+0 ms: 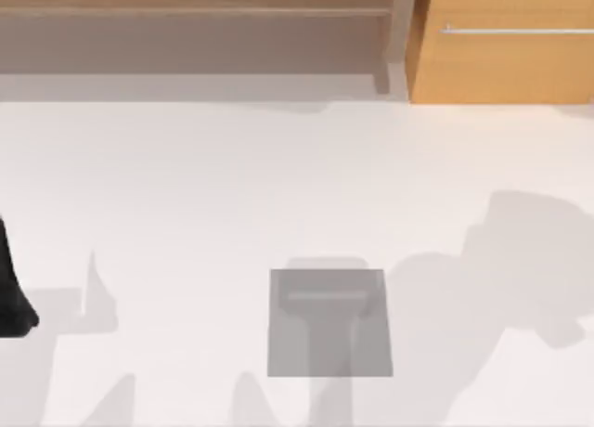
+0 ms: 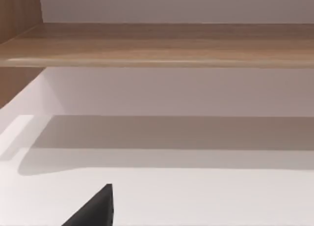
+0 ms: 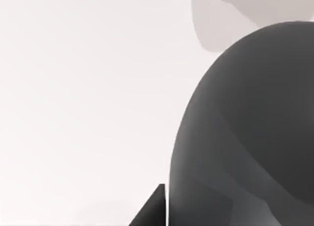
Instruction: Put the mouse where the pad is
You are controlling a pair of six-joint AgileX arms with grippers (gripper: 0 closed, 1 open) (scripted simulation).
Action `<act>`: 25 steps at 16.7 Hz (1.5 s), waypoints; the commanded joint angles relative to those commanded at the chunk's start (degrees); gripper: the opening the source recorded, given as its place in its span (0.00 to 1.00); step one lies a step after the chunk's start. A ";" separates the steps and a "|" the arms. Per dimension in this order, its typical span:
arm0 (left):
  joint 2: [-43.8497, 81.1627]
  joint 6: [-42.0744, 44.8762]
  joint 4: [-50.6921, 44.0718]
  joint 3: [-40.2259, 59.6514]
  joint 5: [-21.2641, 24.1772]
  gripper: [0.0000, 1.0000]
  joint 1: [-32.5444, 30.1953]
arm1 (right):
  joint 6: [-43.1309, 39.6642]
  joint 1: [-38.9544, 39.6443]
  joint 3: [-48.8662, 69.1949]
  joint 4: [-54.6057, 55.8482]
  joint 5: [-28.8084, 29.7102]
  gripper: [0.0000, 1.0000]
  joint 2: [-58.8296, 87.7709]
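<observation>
Flat matte grey pad [image 1: 330, 323] (rect., thin)

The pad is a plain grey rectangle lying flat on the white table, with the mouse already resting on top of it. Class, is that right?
Not quite. The pad is a plain grey rectangle lying flat on the white table, but the top view shows only shadow on it, no mouse. A dark rounded object sits close in the right wrist view.

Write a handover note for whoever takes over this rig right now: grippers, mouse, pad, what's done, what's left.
Idle: the left arm, parked at the left edge of the table.
Working: the right gripper, close beside the dark grey mouse; grip unconfirmed.
The pad lies flat at the table's bottom centre in the top view, with nothing on it.
Done: mouse reached.
Left: set the mouse on the pad.
</observation>
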 joint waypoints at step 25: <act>0.00 0.00 0.00 0.00 0.00 1.00 0.00 | -1.86 66.34 10.49 0.88 -0.05 0.00 11.48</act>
